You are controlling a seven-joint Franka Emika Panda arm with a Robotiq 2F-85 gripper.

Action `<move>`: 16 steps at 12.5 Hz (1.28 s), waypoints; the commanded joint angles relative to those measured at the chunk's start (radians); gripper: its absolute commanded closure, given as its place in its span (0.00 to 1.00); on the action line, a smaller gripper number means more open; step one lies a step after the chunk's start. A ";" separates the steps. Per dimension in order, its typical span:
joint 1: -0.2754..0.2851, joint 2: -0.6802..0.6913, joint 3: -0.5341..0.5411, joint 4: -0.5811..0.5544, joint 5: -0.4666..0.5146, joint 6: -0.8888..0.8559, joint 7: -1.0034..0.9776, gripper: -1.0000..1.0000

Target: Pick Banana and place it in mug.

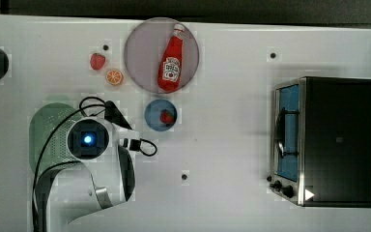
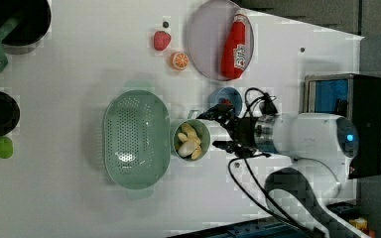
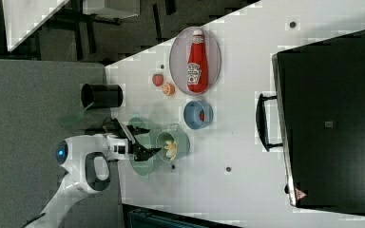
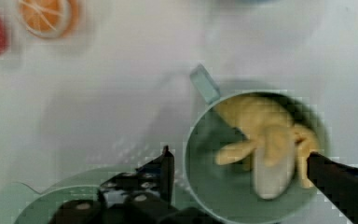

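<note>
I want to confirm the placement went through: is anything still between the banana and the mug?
Nothing visible does. The banana already lies inside the mug, beside the green basket. The gripper stands open, holding nothing.

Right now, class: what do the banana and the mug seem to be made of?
Banana: probably toy plastic or rubber, with a matte, uniform yellow and cream surface and moulded peel flaps. Mug: likely plastic, with a flat teal colour, thin wall and no glaze shine.

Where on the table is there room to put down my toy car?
In the top view, the widest bare patch lies between the blue bowl and the toaster oven. It is crowded around the plate with the ketchup bottle, the orange slice, basket and mug.
</note>
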 commanded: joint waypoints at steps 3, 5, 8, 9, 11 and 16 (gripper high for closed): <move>-0.026 -0.261 -0.148 0.155 -0.019 -0.335 -0.076 0.00; -0.037 -0.298 -0.235 0.271 -0.022 -0.516 -0.112 0.00; -0.046 -0.310 -0.358 0.445 -0.077 -0.765 -0.261 0.00; -0.046 -0.310 -0.398 0.509 -0.102 -0.821 -0.261 0.00; -0.046 -0.307 -0.417 0.564 -0.146 -0.876 -0.268 0.00; -0.045 -0.308 -0.421 0.570 -0.190 -0.907 -0.297 0.00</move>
